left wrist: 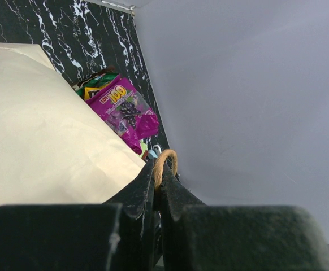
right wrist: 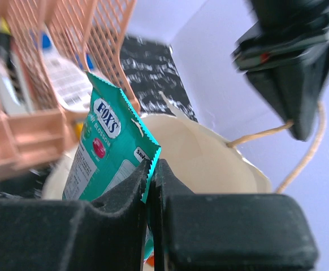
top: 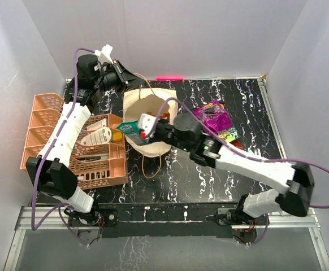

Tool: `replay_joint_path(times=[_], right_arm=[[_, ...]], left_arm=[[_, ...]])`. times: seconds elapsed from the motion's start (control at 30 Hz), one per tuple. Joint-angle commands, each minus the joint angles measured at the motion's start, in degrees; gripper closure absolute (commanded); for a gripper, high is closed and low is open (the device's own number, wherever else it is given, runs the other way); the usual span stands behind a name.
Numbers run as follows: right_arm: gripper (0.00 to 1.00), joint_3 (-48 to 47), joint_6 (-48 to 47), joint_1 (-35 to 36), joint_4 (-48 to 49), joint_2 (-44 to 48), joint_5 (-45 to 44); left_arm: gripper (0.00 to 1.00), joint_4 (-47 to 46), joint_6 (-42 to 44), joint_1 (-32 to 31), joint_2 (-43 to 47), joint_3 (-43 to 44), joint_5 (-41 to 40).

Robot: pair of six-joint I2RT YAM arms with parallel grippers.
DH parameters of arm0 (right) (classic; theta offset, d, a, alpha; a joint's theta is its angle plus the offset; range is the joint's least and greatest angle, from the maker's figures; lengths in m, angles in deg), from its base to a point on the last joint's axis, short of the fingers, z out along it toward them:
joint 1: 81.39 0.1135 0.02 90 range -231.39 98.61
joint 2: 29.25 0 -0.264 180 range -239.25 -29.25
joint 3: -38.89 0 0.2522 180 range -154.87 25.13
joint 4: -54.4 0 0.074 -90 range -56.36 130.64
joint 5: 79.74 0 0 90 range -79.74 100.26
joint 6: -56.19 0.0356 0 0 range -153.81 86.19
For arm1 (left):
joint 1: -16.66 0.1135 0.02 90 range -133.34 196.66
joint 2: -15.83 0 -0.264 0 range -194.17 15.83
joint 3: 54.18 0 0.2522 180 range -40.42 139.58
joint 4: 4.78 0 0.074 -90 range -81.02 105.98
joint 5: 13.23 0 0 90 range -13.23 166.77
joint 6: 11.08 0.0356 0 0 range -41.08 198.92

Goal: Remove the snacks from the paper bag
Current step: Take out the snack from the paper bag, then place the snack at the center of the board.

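The cream paper bag [top: 148, 107] stands open at mid-table. My left gripper [top: 131, 79] is shut on one of its thin looped handles [left wrist: 165, 162], above the bag's back rim; the bag's side [left wrist: 34, 130] fills the left part of the left wrist view. Over the bag's mouth, my right gripper [top: 143, 127] is shut on the edge of a teal snack packet [right wrist: 105, 147], which hangs above the bag's opening [right wrist: 204, 158]. A magenta packet [top: 212, 116] and a green-yellow one [top: 228, 134] lie on the table right of the bag. The bag's inside is mostly hidden by the right arm.
An orange mesh basket [top: 46, 121] with white tubes and bottles sits left of the bag, close to the teal packet. White walls enclose the black marble table [top: 266, 113]. The bag's second handle [top: 151, 167] lies on the table in front of it.
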Motion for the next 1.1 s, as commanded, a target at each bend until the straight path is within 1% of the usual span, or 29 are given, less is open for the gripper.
replay_joint_path(times=[0.0,0.07,0.17,0.23,0.33,0.47,0.53,0.57,0.6,0.67,0.7,0.77,0.83,0.97,1.07], right_arm=[[0.92,-5.59,21.35,0.38,-2.17,8.68,-6.63],[0.92,-6.12,27.93,0.39,-5.17,11.62,-12.44],[0.92,-4.66,34.55,0.38,-9.42,16.73,-22.62],[0.92,-2.9,37.38,0.43,-11.68,19.86,-30.24],[0.92,-1.15,40.89,0.39,-16.93,23.03,-39.84],[0.92,1.31,44.04,0.31,-24.56,24.05,-52.6],[0.93,3.4,43.97,-0.17,-25.89,23.54,-56.88],[0.93,4.37,43.94,-0.84,-25.94,23.03,-57.54],[0.93,4.89,43.81,-2.17,-25.94,22.31,-56.42],[0.93,4.8,43.9,-7.41,-23.76,20.55,-49.62],[0.93,4.27,45.02,-12.8,-22.45,19.6,-42.04],[0.92,2.87,47.05,-21.18,-18.9,16.87,-28.65],[0.92,-0.76,49.36,-26.78,-16.02,13.19,-18.65],[0.93,-10.17,54.61,-33.78,-13.25,4.3,-8.6],[0.93,-14.81,61.86,-40.82,-10.98,-0.94,-0.47]], left_arm=[[1.0,-0.29,0.93,0.02,-0.13,1.97,-0.3],[1.0,0.07,1.41,0.03,-0.29,2.05,-0.55],[1.0,1.03,2.26,0.04,-0.24,2.14,-0.94],[1.0,1.84,2.96,0.02,-0.16,2.14,-1.27],[1.0,3.62,4.34,0.08,0.18,2.21,-1.94],[1.0,3.77,4.89,0.08,0.64,1.59,-2.59],[1.0,3.86,4.89,0.03,0.53,1.53,-2.79],[1.0,3.95,4.89,0.06,0.4,1.6,-2.76],[1.0,3.88,4.81,0.04,0.18,1.61,-2.7],[1.0,3.64,4.64,0.0,0.07,1.62,-2.68],[1.0,3.63,4.51,0.04,0.01,1.59,-2.69],[1.0,3.63,4.41,-0.01,0.08,1.59,-2.74],[1.0,3.81,4.33,0.01,0.21,1.61,-2.69],[1.0,4.95,4.88,0.02,0.43,2.34,-3.09],[1.0,5.29,4.98,0.08,0.33,2.85,-3.12]])
